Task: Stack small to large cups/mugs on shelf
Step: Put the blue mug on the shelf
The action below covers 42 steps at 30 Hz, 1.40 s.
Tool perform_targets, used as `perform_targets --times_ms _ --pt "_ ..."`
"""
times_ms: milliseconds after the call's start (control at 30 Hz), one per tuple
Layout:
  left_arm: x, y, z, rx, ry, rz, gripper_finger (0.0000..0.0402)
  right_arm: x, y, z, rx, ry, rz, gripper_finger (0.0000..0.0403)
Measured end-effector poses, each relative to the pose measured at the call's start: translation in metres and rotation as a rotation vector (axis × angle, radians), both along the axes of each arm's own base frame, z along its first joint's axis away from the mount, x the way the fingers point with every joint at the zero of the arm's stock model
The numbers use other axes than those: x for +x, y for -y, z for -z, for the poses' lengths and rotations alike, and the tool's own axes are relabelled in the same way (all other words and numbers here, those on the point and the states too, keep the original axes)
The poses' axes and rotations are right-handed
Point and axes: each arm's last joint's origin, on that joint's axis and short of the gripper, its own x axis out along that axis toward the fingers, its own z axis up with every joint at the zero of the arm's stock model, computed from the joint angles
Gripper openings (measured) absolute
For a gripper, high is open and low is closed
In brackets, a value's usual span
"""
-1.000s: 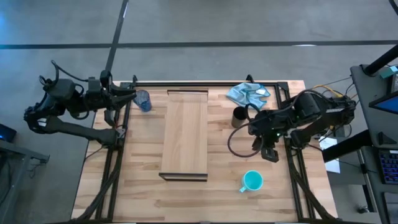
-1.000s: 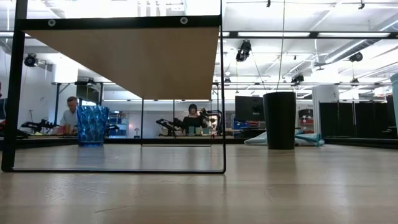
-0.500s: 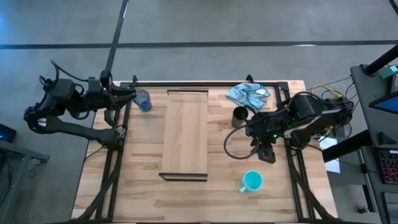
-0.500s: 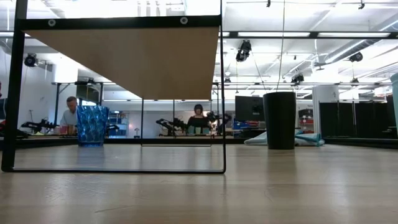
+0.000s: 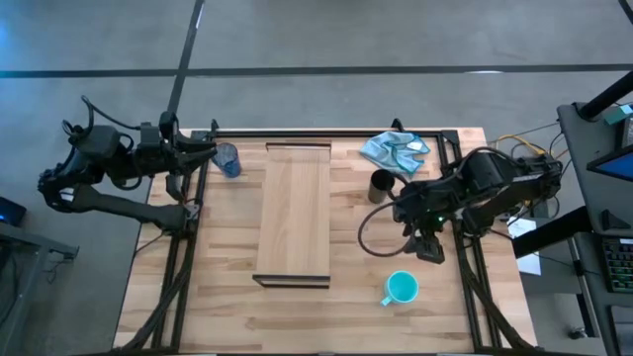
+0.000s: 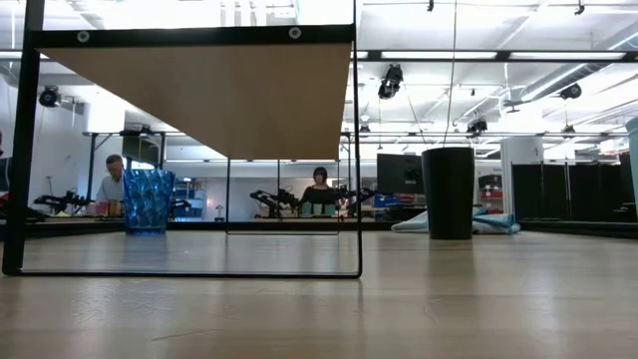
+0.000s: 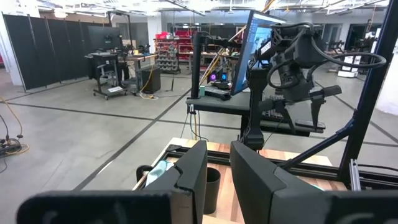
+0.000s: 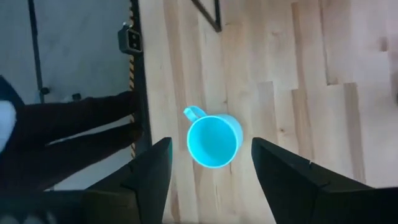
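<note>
Turquoise mug (image 5: 402,288) is seen from above on the bench (image 5: 227,297), just beside the right tool (image 5: 428,249), while the left tool (image 5: 208,148) is parked by the dark blue cup (image 5: 228,159). In the right wrist view, the mug (image 8: 214,140) is framed between spread fingers (image 8: 289,177).

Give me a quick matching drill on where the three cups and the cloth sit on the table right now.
Things:
1. turquoise mug
2. dark blue cup
3. black cup
4. light blue cloth

Places:
A. far right corner of the table
B. just beside the cloth, right of the shelf
C. near right, below the right end effector
D. far left, by the left end effector

Pairs: 1-C, 2-D, 3-B, 4-A
</note>
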Motion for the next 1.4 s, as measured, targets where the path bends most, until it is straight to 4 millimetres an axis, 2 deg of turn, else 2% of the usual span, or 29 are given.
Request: perform_targets --times_ms 267,467,633,767,1033,1400 --pt "0.000 0.000 0.000 0.000 0.000 0.000 0.0059 -0.001 -0.018 0.011 0.005 -0.081 -0.003 0.0215" --pt "0.000 0.000 0.000 0.000 0.000 0.000 0.0059 0.006 -0.037 0.039 -0.134 -0.147 -0.034 0.0215" --pt "0.000 0.000 0.000 0.000 0.000 0.000 0.0059 0.018 -0.045 0.061 -0.174 -0.228 -0.045 0.0215" --pt "0.000 0.000 0.000 0.000 0.000 0.001 0.0059 0.026 -0.048 0.071 -0.189 -0.258 -0.050 0.0215" --pt "0.000 0.000 0.000 0.000 0.000 0.000 0.0059 0.035 -0.053 0.077 -0.187 -0.257 -0.049 0.0214" --pt "0.004 0.000 -0.003 -0.001 0.032 -0.012 0.0059 0.028 -0.049 0.069 -0.162 -0.244 0.009 0.0214"
